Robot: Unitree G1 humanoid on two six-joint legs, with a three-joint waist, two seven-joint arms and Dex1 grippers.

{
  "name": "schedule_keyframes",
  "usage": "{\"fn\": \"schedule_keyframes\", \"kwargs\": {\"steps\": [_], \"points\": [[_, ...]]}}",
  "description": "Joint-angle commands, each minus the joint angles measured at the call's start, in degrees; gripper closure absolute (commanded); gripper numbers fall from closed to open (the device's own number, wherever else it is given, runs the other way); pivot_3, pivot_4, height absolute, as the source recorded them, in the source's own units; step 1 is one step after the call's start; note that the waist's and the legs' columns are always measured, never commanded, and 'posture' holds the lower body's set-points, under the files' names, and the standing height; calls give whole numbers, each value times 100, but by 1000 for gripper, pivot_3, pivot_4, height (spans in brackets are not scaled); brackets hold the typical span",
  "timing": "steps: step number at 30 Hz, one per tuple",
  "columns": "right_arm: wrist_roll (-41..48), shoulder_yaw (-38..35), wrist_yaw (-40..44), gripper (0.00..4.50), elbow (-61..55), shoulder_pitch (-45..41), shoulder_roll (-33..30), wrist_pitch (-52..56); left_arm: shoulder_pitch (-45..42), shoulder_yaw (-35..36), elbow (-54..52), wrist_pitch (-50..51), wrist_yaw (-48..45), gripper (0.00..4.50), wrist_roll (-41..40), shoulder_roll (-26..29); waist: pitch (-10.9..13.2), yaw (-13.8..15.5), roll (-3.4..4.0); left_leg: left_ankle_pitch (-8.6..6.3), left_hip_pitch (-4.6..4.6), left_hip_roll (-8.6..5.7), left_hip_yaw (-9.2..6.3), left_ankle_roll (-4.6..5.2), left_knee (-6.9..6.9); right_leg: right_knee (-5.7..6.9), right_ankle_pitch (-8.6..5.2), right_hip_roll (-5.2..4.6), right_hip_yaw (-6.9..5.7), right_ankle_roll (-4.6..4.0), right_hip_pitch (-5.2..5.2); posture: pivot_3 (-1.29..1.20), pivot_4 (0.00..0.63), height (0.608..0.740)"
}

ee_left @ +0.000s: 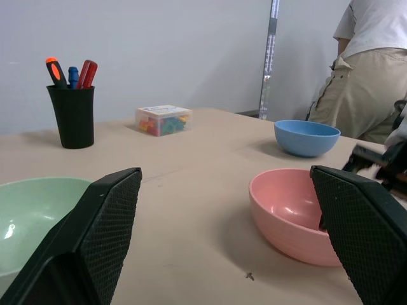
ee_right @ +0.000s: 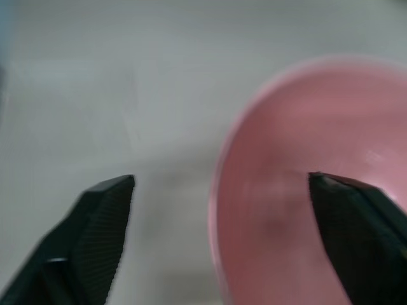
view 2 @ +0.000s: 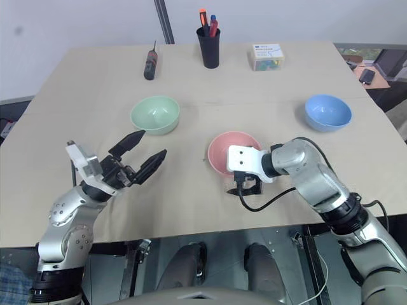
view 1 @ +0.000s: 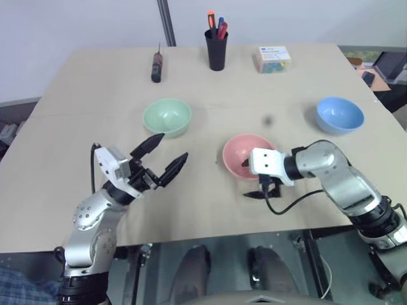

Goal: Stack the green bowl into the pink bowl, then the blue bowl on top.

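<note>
The green bowl [view 1: 166, 117] stands empty on the table, left of centre. Nearer and to its right is the pink bowl [view 1: 243, 154], also empty. The blue bowl [view 1: 340, 114] rests far right. My left gripper [view 1: 172, 147] hovers open in front of the green bowl, holding nothing. In the left wrist view its fingers [ee_left: 108, 222] frame the green bowl [ee_left: 32, 210] and pink bowl [ee_left: 289, 210]. My right gripper [view 1: 262, 190] is at the pink bowl's near right side, open and empty. In the right wrist view the pink bowl's rim [ee_right: 222, 190] lies between its spread fingers.
A black cup of markers [view 1: 216, 47], a dark screwdriver [view 1: 156, 67] and a clear box of coloured bits [view 1: 273, 58] line the table's far edge. A person [ee_left: 375, 63] stands beyond the blue bowl. Bare tabletop [view 1: 210, 210] lies in front of the bowls.
</note>
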Motion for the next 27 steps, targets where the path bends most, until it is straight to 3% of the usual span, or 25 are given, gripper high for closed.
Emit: {"fn": "schedule_keyframes", "kwargs": {"steps": [1,8,10,13,18,27], "points": [[897,-848,6,43,-563,-46,58,550,-123,68,1,82,-2,0,-115,46,1,-1,-1,0,0,0,0,0,0,0,0,0,0,0,0,0,150,740],[2130,-2960,-269,43,-552,1109,30,72,-564,-28,460,398,225,0,236,170,0,69,-13,0,-2,-2,-8,0,-1,-16,-4,-1,-8,7,13,0,150,740],[2585,-3714,-198,43,-282,1583,208,-417,-839,-32,786,619,674,0,584,220,1,40,-11,-1,-4,-2,-3,0,0,-23,-3,-2,-7,6,14,0,150,740],[2678,-4269,123,43,200,2254,98,-1139,-1125,-112,1109,592,840,0,984,337,-6,32,-24,0,-2,0,-14,0,-3,-22,-9,4,-13,18,17,0,150,740],[2825,-4625,394,43,806,2775,-124,-1963,-1656,-221,1589,756,701,0,1291,713,-4,-7,-24,0,-1,-1,-3,0,-5,-23,-5,2,-4,14,16,0,150,740],[2865,-4350,372,43,1004,2748,-249,-2700,-2649,-683,2942,623,135,0,1994,1200,-4,2,-23,0,8,0,0,0,-4,-11,-11,5,-1,24,16,0,150,740]]}}
